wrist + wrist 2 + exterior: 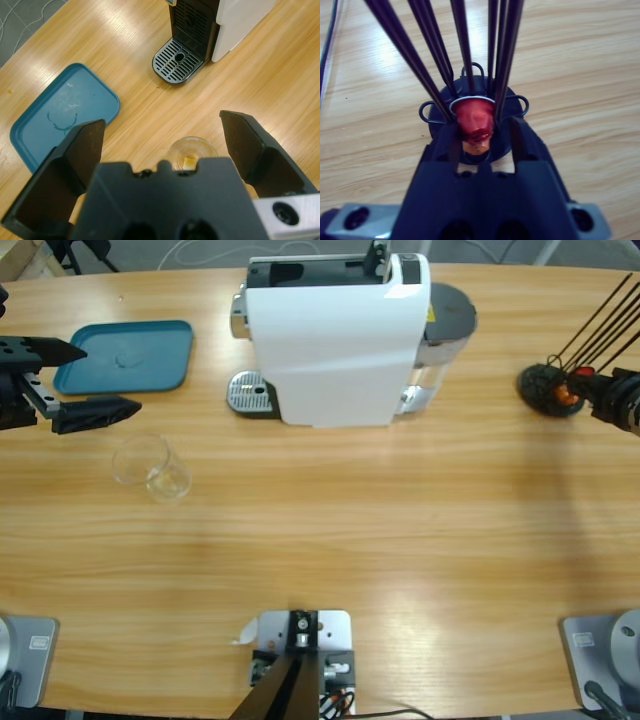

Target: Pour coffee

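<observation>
With our left jaws (165, 150) spread wide above the glass (152, 467), a light, slippery, fragile thing, we judge its side wall the best hold, while our right jaws (482, 137) clamp a red capsule (474, 121) at the far-right rack (548, 390).

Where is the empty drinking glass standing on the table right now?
In the high view the glass stands on the table's left part, just below the blue tray and the left gripper, left of the white coffee machine.

A teal tray (130, 358) lies flat on the wooden counter (350, 540), left of the white coffee machine (335, 335). An empty glass (152, 468) stands below the tray. A black wire capsule rack (552, 388) stands far right
</observation>
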{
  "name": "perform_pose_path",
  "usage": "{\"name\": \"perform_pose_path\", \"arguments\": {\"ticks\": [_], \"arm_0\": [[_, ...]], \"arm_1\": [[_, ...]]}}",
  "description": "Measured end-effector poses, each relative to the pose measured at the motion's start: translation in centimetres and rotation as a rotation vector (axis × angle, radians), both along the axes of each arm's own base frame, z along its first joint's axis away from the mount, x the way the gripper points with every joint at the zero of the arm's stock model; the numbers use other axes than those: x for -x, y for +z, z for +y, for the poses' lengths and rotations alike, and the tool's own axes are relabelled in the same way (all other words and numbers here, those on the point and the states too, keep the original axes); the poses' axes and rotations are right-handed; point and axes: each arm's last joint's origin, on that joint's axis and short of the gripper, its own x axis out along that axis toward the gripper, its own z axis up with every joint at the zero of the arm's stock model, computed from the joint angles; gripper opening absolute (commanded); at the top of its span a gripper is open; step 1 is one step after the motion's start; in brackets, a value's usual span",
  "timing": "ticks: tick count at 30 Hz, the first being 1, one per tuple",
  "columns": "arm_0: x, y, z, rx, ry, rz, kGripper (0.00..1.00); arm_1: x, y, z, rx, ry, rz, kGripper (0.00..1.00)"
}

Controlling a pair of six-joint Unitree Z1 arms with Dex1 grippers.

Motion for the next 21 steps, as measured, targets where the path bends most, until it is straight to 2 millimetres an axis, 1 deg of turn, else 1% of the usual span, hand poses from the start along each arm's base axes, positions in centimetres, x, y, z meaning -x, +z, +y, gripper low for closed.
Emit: {"name": "perform_pose_path", "arguments": {"ticks": [1,3,9,21], "arm_0": [[0.0,0.0,0.0,0.0,0.0,0.0,1.0],[0.0,0.0,0.0,0.003,-0.002,0.0,1.0],[-0.1,-0.4,-0.2,0.008,-0.009,0.021,1.0],[0.2,-1.3,0.0,-0.003,-0.008,0.05,1.0]], "arm_1": [[0.0,0.0,0.0,-0.002,0.004,0.0,0.193],[-0.1,0.0,0.0,-0.006,0.012,-0.004,0.0],[0.0,0.0,-0.1,-0.003,0.015,-0.008,0.0],[0.2,-0.1,-0.2,-0.03,0.043,-0.008,0.0]]}}
